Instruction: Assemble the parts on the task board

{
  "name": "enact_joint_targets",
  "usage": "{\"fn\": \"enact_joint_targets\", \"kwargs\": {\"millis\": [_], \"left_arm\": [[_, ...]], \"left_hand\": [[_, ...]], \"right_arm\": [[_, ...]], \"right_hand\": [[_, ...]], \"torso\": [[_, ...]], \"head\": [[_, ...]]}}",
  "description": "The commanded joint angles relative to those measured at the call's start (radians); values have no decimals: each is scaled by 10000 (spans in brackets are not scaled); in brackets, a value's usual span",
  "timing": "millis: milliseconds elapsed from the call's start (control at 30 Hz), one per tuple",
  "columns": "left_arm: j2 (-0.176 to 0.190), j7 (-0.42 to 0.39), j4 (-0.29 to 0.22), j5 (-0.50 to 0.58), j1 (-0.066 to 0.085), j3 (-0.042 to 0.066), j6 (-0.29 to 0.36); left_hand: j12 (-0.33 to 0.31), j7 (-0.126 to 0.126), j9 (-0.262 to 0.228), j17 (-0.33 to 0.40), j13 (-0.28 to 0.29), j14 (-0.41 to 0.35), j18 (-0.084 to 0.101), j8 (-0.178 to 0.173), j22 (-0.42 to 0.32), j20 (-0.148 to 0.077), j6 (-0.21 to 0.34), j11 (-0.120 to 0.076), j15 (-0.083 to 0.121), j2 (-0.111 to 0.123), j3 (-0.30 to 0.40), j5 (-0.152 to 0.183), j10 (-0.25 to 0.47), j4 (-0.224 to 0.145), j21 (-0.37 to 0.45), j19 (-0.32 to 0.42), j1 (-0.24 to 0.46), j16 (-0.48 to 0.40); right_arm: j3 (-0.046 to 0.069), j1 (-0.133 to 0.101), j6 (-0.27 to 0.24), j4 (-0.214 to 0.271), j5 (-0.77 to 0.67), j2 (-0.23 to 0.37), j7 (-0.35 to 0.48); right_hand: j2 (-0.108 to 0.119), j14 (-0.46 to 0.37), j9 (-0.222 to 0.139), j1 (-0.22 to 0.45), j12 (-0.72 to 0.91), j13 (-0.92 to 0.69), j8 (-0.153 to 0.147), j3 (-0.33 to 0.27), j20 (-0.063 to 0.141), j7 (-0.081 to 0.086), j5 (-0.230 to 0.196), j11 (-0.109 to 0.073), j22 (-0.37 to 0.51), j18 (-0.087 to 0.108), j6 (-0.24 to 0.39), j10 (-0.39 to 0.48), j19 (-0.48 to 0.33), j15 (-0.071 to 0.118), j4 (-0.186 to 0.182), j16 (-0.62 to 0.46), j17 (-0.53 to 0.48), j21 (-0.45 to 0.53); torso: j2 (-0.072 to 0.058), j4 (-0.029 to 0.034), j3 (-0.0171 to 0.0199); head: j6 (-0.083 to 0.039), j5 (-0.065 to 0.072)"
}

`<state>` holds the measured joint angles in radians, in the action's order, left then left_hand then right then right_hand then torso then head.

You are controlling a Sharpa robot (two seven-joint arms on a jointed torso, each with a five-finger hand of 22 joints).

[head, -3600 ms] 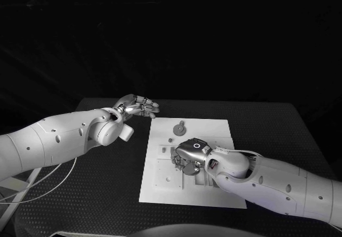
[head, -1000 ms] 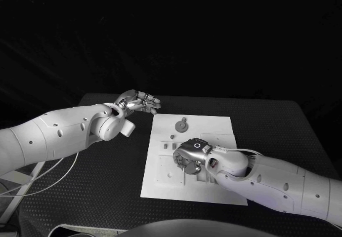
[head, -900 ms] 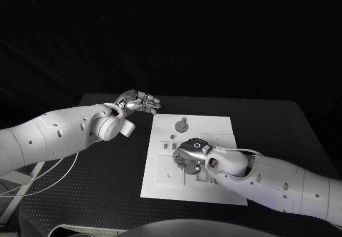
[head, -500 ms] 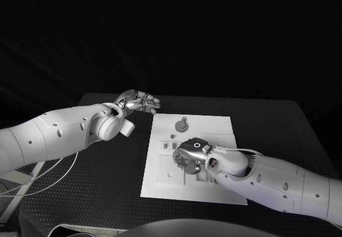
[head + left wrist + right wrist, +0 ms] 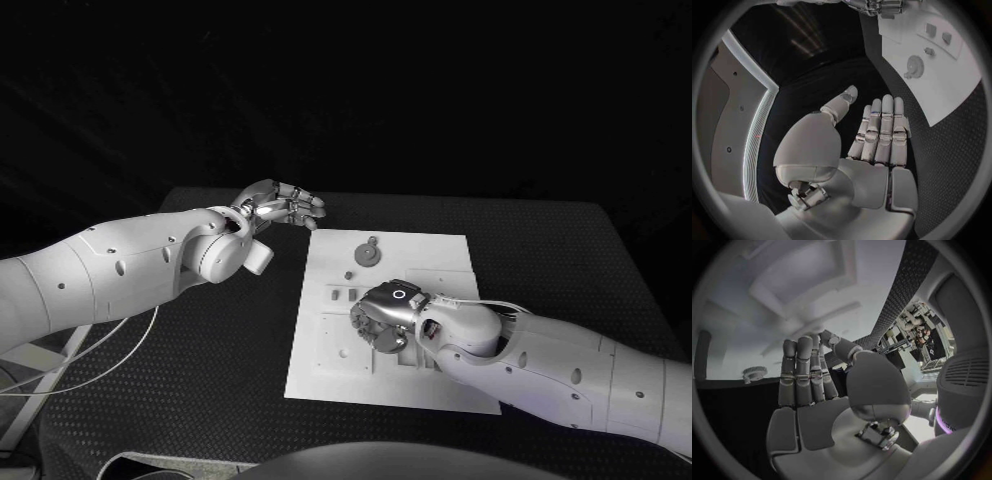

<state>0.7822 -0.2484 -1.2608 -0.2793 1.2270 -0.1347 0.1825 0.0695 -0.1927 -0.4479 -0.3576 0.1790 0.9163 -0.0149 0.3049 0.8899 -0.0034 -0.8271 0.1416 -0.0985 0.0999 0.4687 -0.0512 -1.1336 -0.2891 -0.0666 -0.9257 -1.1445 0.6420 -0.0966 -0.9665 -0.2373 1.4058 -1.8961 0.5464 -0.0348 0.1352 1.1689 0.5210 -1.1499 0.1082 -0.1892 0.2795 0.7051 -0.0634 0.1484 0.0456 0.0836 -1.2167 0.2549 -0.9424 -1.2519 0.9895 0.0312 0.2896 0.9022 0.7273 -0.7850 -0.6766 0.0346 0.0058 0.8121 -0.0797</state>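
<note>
The white task board (image 5: 433, 260) lies in the middle of the black table. A round grey part (image 5: 368, 256) sits near its far edge, with small grey parts (image 5: 348, 276) just below it. My right hand (image 5: 382, 318) hovers low over the board's middle, palm down and fingers reaching onto it. In the right wrist view its fingers (image 5: 798, 370) are curled with nothing seen in them, and the round part (image 5: 752, 372) sits to the left of them. My left hand (image 5: 281, 207) hangs off the board's far left corner. Its fingers (image 5: 882, 125) are stretched out and hold nothing, and the board (image 5: 954, 75) lies ahead of them.
Black matting (image 5: 216, 340) borders the board on both sides. A white cable (image 5: 101, 350) loops under my left arm at the table's left edge. In the left wrist view the round part (image 5: 914, 65) and small parts (image 5: 931, 29) sit on the board.
</note>
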Motion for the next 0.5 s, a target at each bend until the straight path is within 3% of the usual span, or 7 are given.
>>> {"fn": "enact_joint_targets", "kwargs": {"millis": [33,233,500], "left_arm": [[-6,-87,-19,42,24,7,-118],[-25,-86,-8,42,24,6,-123],[-8,-75,6,42,24,6,-126]], "left_hand": [[22,-23,15,-12,-12,68,-39,28,-16,38,75,17,-7,16,-48,-36,69,-11,-4,6,70,-38],[22,-23,16,-18,-13,68,-39,29,-19,39,77,17,-7,20,-49,-36,70,-11,-4,7,68,-42],[22,-24,16,-26,-14,68,-38,29,-24,39,80,18,-7,22,-51,-36,72,-11,-5,8,67,-48]], "right_arm": [[-53,37,75,-76,61,28,-105],[-57,37,-461,-42,228,42,-61],[-53,29,-934,364,484,446,-61]], "right_hand": [[224,-46,-52,99,-173,72,-102,-100,-33,89,28,80,-52,69,196,230,-52,-118,-16,23,28,-73],[641,-96,-225,277,-402,159,-435,-99,-37,388,26,235,-79,69,833,643,-28,-262,-88,81,90,-103],[819,-130,-272,329,-417,185,-506,-29,-38,476,26,296,-96,69,1037,809,-21,-320,-159,108,121,-116]], "torso": [[0,4,7],[0,8,10],[0,1,9]], "head": [[5,-1],[-7,11],[-48,43]]}}
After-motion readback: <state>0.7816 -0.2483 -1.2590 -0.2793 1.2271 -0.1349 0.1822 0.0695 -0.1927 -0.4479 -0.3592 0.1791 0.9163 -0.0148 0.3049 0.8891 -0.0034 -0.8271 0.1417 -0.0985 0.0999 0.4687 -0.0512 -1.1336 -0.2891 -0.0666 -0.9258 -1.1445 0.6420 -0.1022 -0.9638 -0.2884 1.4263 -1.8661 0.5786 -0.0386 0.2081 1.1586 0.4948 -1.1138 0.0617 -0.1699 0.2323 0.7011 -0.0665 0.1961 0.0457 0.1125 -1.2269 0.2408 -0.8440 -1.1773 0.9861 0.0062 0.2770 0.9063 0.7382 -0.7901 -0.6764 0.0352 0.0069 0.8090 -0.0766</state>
